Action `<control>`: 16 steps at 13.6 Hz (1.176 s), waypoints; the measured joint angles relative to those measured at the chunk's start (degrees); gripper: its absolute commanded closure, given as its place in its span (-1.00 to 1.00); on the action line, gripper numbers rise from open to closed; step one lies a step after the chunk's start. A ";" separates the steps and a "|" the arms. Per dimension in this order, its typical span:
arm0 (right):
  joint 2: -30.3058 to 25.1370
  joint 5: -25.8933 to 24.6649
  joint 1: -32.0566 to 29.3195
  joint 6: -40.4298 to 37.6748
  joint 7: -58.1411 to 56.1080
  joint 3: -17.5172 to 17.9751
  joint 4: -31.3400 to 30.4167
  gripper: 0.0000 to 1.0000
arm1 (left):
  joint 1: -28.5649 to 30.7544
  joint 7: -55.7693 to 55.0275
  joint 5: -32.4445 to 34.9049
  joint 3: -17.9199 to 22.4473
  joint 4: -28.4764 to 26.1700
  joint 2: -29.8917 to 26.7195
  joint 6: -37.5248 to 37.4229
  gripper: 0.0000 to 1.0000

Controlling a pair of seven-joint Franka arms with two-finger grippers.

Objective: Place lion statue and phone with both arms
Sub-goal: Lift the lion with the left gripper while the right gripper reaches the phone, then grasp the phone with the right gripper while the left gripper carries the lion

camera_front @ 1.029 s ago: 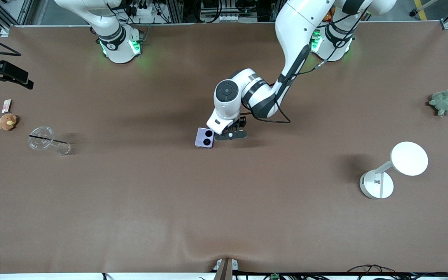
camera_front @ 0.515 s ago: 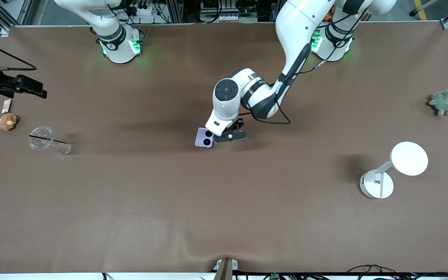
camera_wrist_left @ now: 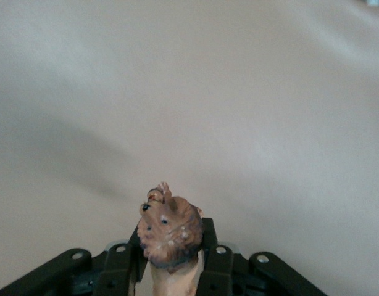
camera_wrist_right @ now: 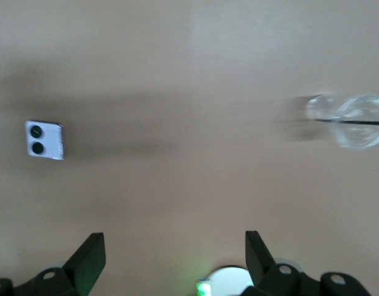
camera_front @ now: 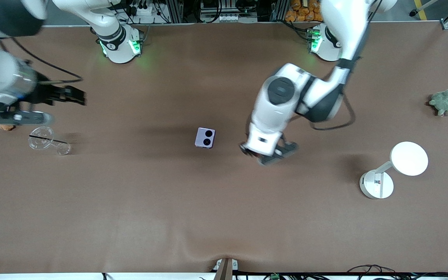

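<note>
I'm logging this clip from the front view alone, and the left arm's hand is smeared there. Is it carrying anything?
Observer: Yes. In the left wrist view the left gripper has its jaws shut on the lion statue, whose darker head sticks out past them.
Operator: And the right arm's hand, up over its own end of the table?
Observer: In the right wrist view the right gripper has its jaws wide open with nothing between them.
Operator: Does that camera see the phone?
Observer: Yes. The phone is in the right wrist view, lying flat on the table with both lenses up, apart from the jaws.
</note>
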 measured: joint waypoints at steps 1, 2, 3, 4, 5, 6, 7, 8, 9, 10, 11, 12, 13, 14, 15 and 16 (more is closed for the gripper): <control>1.44 1.44 2.29 1.85 3.88 0.08 -0.20 -1.00 | 2.01 3.72 0.03 -0.02 0.15 0.32 0.00 1.00; 3.18 3.00 4.49 4.09 7.81 0.14 -0.49 -1.00 | 3.59 8.17 0.04 0.00 0.21 0.86 0.00 1.00; 5.24 4.22 6.88 6.61 11.60 0.17 -0.73 -1.00 | 5.11 13.07 0.06 0.02 0.28 1.68 0.01 1.00; 7.32 4.69 9.30 9.22 14.11 0.21 -0.99 -1.00 | 6.57 17.89 0.16 0.14 0.33 2.76 0.25 1.00; 9.51 4.86 11.78 12.22 15.57 0.21 -1.42 -1.00 | 7.89 22.79 0.35 0.60 0.38 4.04 1.15 1.00; 11.84 4.90 14.15 15.70 16.55 0.23 -1.91 -1.00 | 8.93 27.55 0.59 1.54 0.46 5.48 2.78 1.00; 13.97 4.91 16.05 19.21 17.14 0.23 -2.54 -1.00 | 9.49 31.63 0.68 2.79 0.64 6.90 4.45 1.00; 16.03 4.91 17.35 22.33 17.41 0.22 -3.00 -1.00 | 9.69 35.54 0.79 4.33 0.85 8.22 5.92 1.00; 17.87 4.93 18.00 24.74 17.44 0.22 -3.29 -1.00 | 9.70 40.19 0.90 5.97 1.10 9.37 6.90 1.00; 19.55 5.00 18.42 26.96 17.37 0.21 -3.58 -1.00 | 9.73 45.45 0.97 7.58 1.37 10.34 7.17 1.00; 21.13 5.05 18.95 29.16 17.27 0.21 -3.76 -1.00 | 9.87 50.23 0.98 8.98 1.58 11.04 7.20 1.00; 22.71 5.09 19.84 31.38 17.25 0.22 -3.94 -1.00 | 10.49 54.29 0.99 9.96 1.66 11.46 7.21 1.00; 24.18 5.12 20.89 33.62 17.26 0.23 -4.35 -1.00 | 11.73 57.54 1.00 10.29 1.68 11.62 7.15 1.00; 25.42 5.12 21.90 36.13 17.27 0.21 -5.14 -1.00 | 13.25 60.55 1.02 10.35 1.63 11.76 6.84 1.00; 26.26 5.12 22.71 38.77 17.28 0.22 -6.56 -1.00 | 14.54 62.89 1.02 10.36 1.39 11.94 6.36 1.00; 26.68 5.12 23.31 41.37 17.28 0.21 -8.28 -1.00 | 15.36 64.09 1.02 10.35 1.02 12.20 5.93 1.00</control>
